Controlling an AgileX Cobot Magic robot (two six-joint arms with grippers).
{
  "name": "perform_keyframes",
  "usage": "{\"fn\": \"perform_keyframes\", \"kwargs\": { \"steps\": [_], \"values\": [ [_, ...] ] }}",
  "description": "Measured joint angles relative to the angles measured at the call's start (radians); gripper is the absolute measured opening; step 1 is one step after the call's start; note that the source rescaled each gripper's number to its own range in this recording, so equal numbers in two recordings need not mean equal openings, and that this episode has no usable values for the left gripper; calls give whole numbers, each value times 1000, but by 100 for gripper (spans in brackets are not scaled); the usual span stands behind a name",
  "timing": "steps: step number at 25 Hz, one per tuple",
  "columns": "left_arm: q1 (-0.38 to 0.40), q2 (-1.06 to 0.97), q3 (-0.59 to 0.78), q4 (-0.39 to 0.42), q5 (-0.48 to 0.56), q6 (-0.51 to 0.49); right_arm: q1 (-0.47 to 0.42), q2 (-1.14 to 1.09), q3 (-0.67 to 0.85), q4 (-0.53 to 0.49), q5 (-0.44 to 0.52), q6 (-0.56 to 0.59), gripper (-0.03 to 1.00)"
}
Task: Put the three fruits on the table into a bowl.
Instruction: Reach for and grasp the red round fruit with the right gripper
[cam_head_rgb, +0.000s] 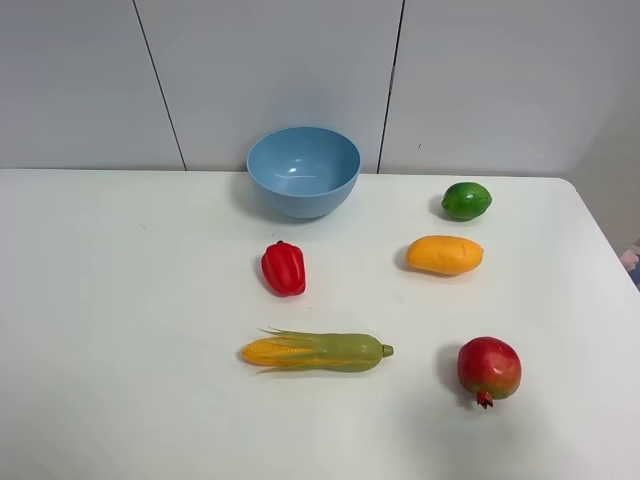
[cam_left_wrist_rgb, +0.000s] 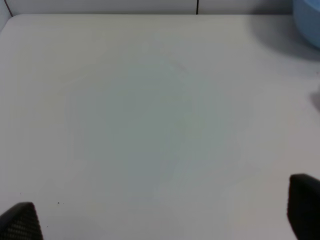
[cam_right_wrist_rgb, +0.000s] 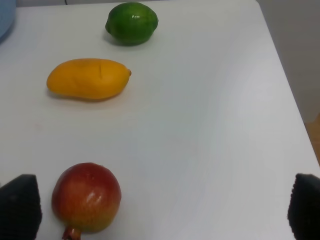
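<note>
Pomegranate (cam_right_wrist_rgb: 86, 197) crown cropped in right wrist view, bowl (cam_left_wrist_rgb: 307, 22) — sliver only

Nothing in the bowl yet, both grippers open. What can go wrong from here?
1. The pomegranate sits off-centre, well below the open right gripper; closing from here would only close on air.
2. The red pepper lies nearer the bowl than any fruit and shares the pomegranate's colour; it might get picked by mistake.

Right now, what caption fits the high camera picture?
Empty blue bowl; lime, mango, pomegranate, pepper and corn on the white table.
</note>
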Motion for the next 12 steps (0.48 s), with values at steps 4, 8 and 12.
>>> {"fn": "perform_keyframes", "kwargs": {
  "steps": [4,8,12],
  "values": [
    [0,0,0,0,0,0,0,0,0,0,0,0,100],
    [0,0,0,0,0,0,0,0,0,0,0,0,100],
    [0,0,0,0,0,0,0,0,0,0,0,0,100]
  ]
}}
